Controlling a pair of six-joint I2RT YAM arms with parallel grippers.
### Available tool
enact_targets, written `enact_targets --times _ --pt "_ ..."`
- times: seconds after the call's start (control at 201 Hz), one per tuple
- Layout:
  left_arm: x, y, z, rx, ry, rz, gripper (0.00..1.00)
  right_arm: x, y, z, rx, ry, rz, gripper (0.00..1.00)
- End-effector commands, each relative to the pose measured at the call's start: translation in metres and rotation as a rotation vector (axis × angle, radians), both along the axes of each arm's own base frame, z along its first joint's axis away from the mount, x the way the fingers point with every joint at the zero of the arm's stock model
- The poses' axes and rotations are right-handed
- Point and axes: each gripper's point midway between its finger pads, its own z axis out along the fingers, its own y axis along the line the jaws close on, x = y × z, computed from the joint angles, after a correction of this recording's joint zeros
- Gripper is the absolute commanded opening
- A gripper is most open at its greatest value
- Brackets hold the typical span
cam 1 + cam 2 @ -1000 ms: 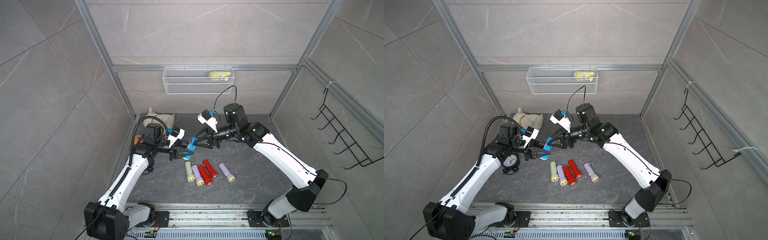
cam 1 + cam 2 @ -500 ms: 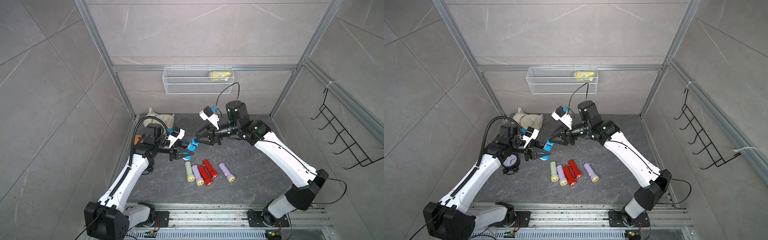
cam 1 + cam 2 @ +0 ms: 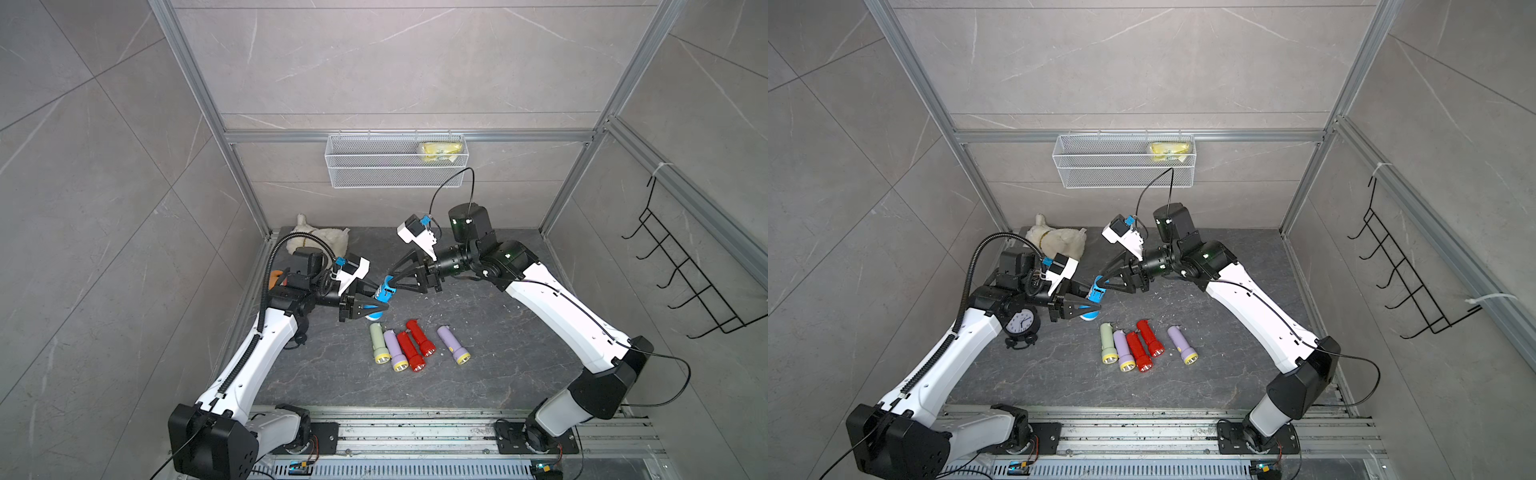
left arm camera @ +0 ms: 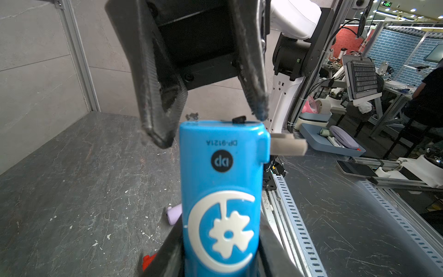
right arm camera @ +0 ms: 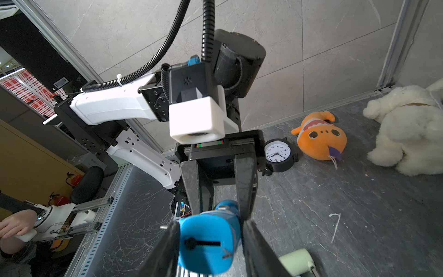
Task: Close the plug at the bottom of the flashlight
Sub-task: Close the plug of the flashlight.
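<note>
White arm shells (image 3: 266, 353), black joints (image 3: 598, 390), ribbed black conduit (image 3: 268, 270), tapered black left hand (image 3: 382, 308)

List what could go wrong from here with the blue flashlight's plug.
1. The plug juts sideways, outside the right gripper's fingers; closing them may squeeze the blue flashlight and miss it.
2. The left gripper holds it far from that end; a push may twist it loose and drop it.

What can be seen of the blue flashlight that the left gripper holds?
The blue flashlight looks like glossy plastic, with a white crescent-and-flower emblem. A beige plug sticks out sideways at its tail end, whose face shows a black slot. The left gripper is shut on its body, holding it above the table. The right gripper's fingers flank the tail end; contact is unclear.
</note>
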Motion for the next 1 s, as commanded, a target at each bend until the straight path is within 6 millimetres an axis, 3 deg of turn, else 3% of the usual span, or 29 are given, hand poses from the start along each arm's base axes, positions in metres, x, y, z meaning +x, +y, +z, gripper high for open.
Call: enact_targets --times 0.0,0.627,0.876,0.991 --pt "-0.010 0.003 0.018 -0.037 -0.070 -0.026 0.00 0.002 0.001 -0.010 -0.011 0.018 0.013 0.45" --pt "-0.015 0.004 0.022 -0.045 -0.092 -0.029 0.00 0.001 0.001 -0.018 -0.012 0.028 0.027 0.21" --pt "-0.017 0.005 0.023 -0.047 -0.098 -0.031 0.00 0.000 0.001 -0.019 0.001 0.022 0.030 0.02" --pt "-0.017 0.005 0.023 -0.048 -0.099 -0.031 0.00 0.003 0.001 -0.021 -0.004 0.024 0.019 0.00"
